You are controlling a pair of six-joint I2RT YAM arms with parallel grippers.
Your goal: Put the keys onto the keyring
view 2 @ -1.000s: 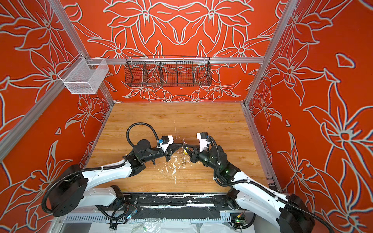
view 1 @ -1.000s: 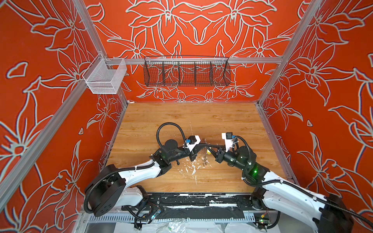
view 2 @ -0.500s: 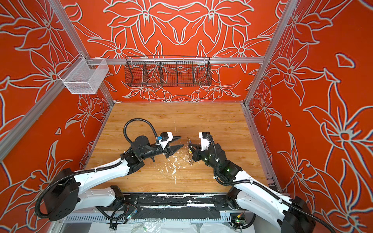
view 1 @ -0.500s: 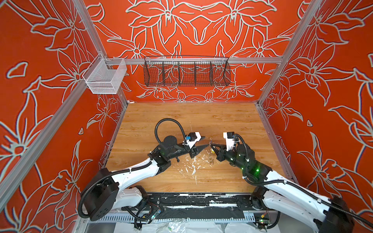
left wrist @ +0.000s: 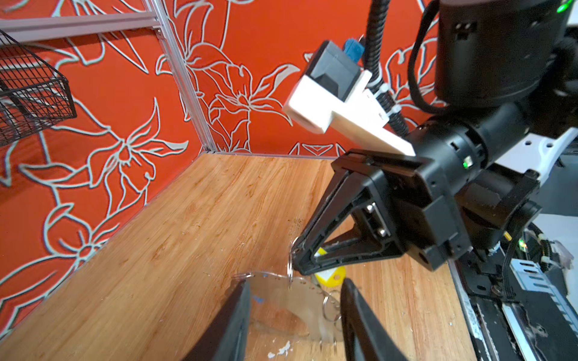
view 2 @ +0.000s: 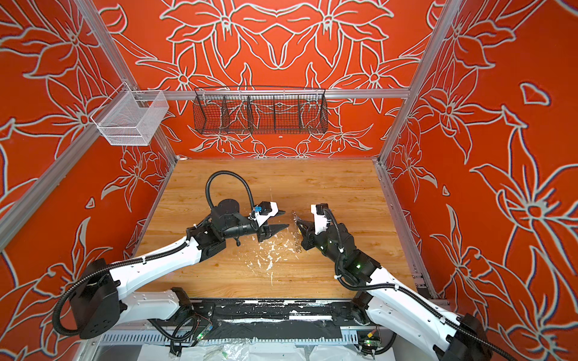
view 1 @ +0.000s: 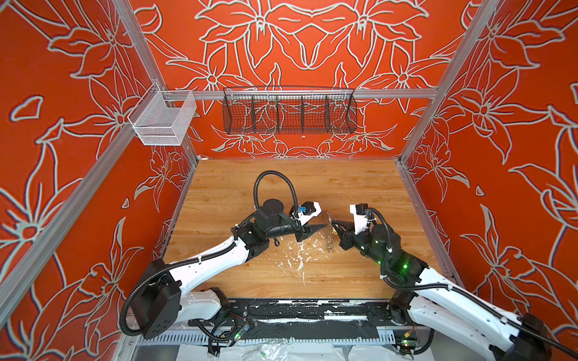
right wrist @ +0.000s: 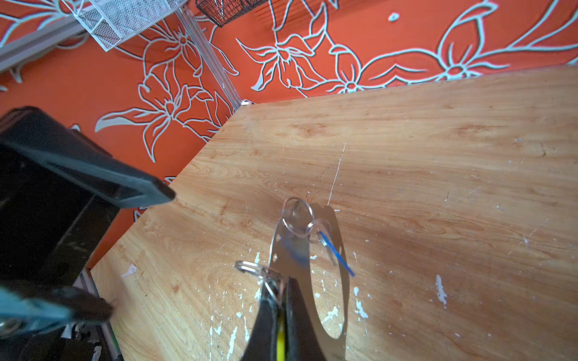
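Below the right hand (right wrist: 278,300), the keyring (right wrist: 292,250) hangs from its closed fingers.

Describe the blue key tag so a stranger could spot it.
Over the wooden table, the right gripper holds a large flat grey ring. A thin blue plastic tag dangles from a split ring on its far edge; the other tag is yellow.
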